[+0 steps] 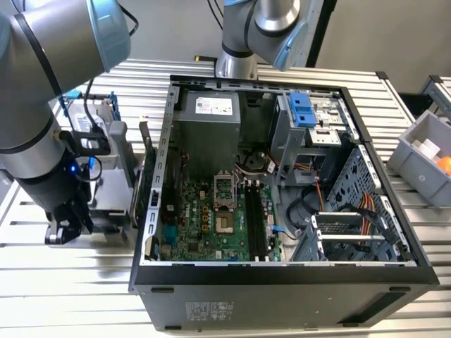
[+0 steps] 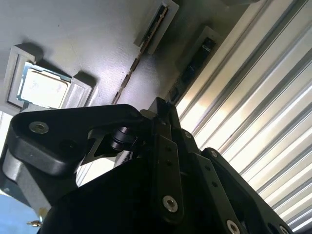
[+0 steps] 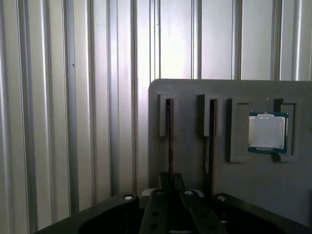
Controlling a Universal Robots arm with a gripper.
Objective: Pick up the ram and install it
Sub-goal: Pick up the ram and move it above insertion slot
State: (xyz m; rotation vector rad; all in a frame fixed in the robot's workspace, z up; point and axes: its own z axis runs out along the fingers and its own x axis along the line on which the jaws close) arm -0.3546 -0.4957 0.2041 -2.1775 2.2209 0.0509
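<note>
Black and narrowed to a slit, the hand (image 3: 170, 184) pinches the top edge of the ram (image 3: 169, 136), which stands on edge in 1 slot of a grey holder (image 3: 195, 92), leaving that edge free to grip. A 2nd stick (image 3: 210, 131) and a processor (image 3: 266, 131) sit in neighbouring pockets. In the exterior view the open computer case (image 1: 282, 296) lies at 3 o'clock from the hand on the ribbed surface (image 1: 70, 296), memory slots (image 1: 255, 218) facing up to take a stick from above.

Green motherboard (image 1: 201, 224), ribbed silver table (image 1: 70, 289), grey tray (image 3: 253, 195)
</note>
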